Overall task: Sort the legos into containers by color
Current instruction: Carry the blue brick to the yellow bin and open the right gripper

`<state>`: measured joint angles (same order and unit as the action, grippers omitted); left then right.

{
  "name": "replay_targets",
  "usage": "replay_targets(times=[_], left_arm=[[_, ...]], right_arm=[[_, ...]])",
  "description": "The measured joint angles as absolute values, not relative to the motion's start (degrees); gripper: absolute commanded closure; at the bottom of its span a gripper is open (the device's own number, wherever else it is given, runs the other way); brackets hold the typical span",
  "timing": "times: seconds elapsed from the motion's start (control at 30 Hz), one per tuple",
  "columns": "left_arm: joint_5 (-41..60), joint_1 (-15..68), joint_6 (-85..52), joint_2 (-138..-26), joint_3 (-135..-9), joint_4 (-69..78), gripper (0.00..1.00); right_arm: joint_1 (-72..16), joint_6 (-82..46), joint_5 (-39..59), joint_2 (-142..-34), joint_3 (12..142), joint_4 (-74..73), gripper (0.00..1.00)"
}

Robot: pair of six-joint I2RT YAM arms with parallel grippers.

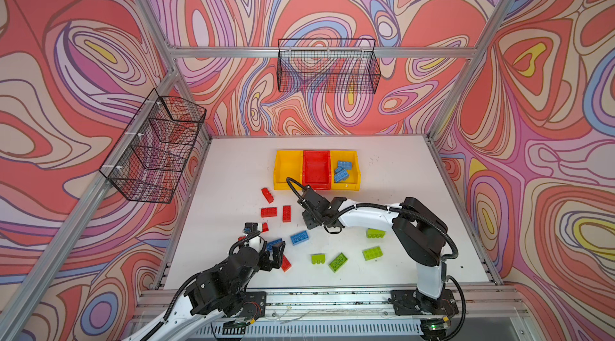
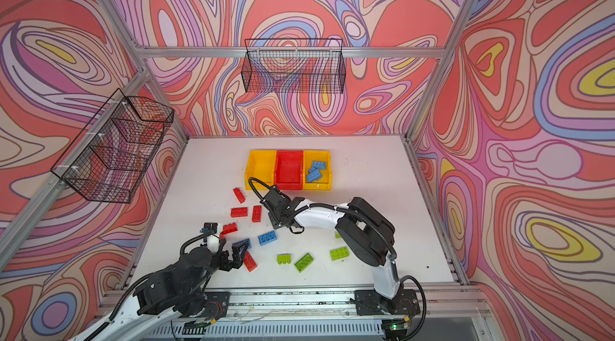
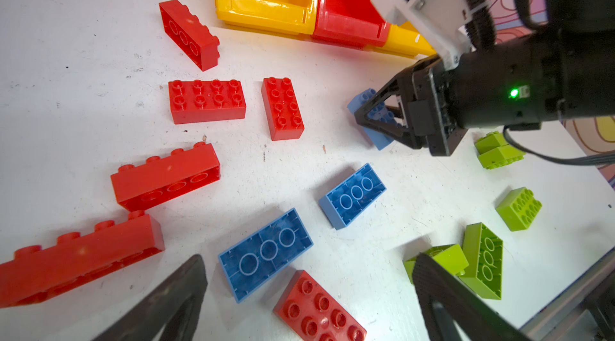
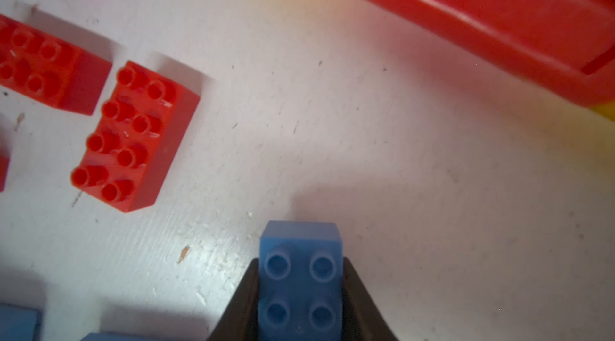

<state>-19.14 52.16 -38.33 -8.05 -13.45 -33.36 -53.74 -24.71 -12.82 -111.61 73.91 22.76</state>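
The right gripper point(image 4: 301, 306) has its fingers point(image 4: 239, 309) pinching a blue lego brick point(image 4: 299, 272) by two opposite sides, with the studs turned toward the wrist camera. In both top views this gripper point(image 1: 308, 221) sits just in front of the row of bins point(image 1: 278, 169), close to the red bin point(image 1: 316, 169) in the middle of that row. The arm hides the held brick from above, and whether it touches the white desk point(image 1: 233, 173) cannot be told. The yellow bin point(image 1: 357, 173) at the row's right end holds a few blue bricks point(image 1: 342, 171) lying on one another. The left gripper point(image 3: 309, 259) hangs farther out from the row, beyond its left end, with its fingers point(image 3: 173, 296) spread wide and nothing between them. Below it lie an upside-down blue brick point(image 3: 266, 252) and a studs-up red brick point(image 3: 319, 309), close together. More red bricks point(image 1: 269, 212) are scattered on the desk in front of the row's left end, some on their sides. Another loose blue brick point(image 1: 299, 237) lies upside down in front of the red bin, beyond the right gripper. Five lime green bricks point(image 1: 372, 252) lie in front of the row's right end, well apart from it.
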Motion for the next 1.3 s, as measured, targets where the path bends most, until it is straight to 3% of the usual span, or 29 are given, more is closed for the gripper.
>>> replay_targets(times=[0.23, 0.5, 0.9, 1.0, 1.1, 1.3], left_arm=[[-18.72, 52.16, -36.82, -15.16, -13.47, -27.86, 0.00], [-16.67, 52.16, -36.60, -23.88, -13.47, -21.21, 0.00], [-16.38, 52.18, -36.62, -24.99, -13.47, -18.22, 0.00], [-16.62, 52.18, -36.62, -24.56, -13.47, -18.26, 0.00], [-17.02, 52.18, -36.62, -23.77, -13.47, -18.35, 0.00], [-18.09, 52.18, -36.62, -22.83, -13.47, -18.63, 0.00]], right_arm=[[-49.06, -23.57, -15.16, -104.60, 72.18, 23.33, 0.78], [-35.66, -18.31, -15.57, -100.60, 75.07, 24.49, 0.77], [-26.02, -12.95, -13.54, -117.71, 97.86, 25.96, 0.71], [-25.50, -12.64, -12.58, -121.67, 100.88, 26.98, 0.52], [-25.45, -12.08, -11.92, -123.92, 102.28, 28.03, 0.26], [-25.67, -11.31, -10.44, -122.69, 100.90, 28.64, 0.10]])
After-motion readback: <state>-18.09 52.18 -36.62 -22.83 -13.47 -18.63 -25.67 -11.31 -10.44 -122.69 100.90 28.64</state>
